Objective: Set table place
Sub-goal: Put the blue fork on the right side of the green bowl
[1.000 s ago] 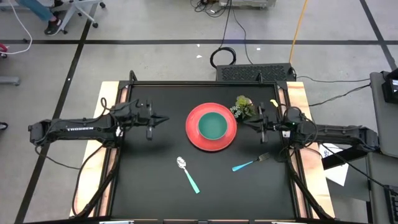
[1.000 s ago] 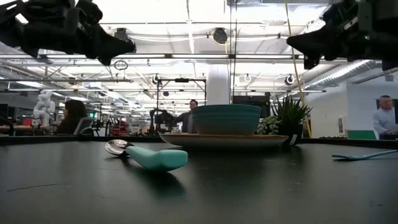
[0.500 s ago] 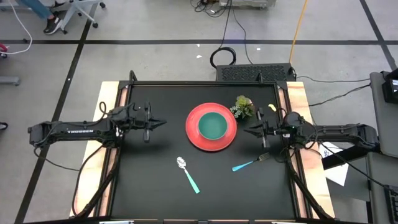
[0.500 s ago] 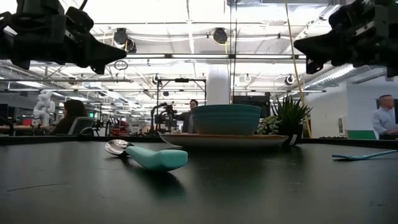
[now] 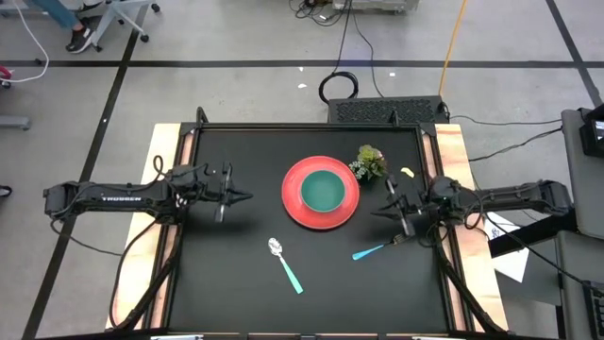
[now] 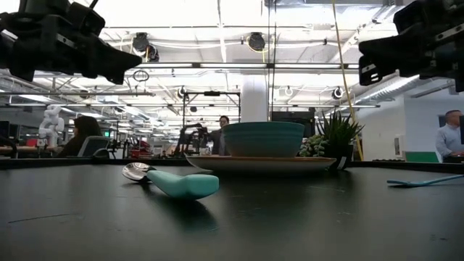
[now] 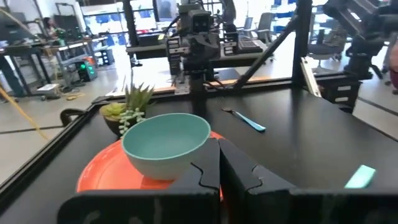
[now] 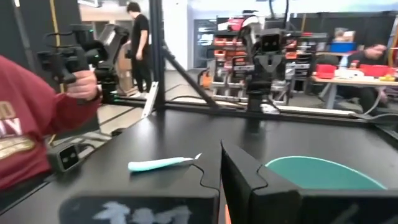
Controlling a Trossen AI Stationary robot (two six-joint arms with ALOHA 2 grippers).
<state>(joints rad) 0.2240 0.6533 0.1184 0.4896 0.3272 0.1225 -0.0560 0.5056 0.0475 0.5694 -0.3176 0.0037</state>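
The red plate (image 5: 293, 210) lies flat on the black table (image 5: 226, 264), right of its middle, with the teal bowl (image 5: 322, 190) standing in it. Both also show in the left wrist view, the plate (image 7: 106, 177) under the bowl (image 7: 165, 144). My left gripper (image 5: 245, 196) hovers shut and empty left of the plate, above the table. My right gripper (image 5: 377, 210) hovers shut and empty right of the plate's near side. Both sit high in the low view, the left (image 6: 134, 56) and the right (image 6: 362, 54).
A teal-handled spoon (image 5: 285, 263) and a teal-handled fork (image 5: 377, 248) lie on the table nearer than the plate. A small potted plant (image 5: 369, 161) stands by the plate's far right. A person in a red sleeve (image 8: 25, 137) stands on the near side of the table.
My right gripper has moved toward the table's near edge and a little toward its right edge, away from the plant. My left gripper has drawn back a little toward the near and left edges. Both have stayed shut. Nothing on the table has moved.
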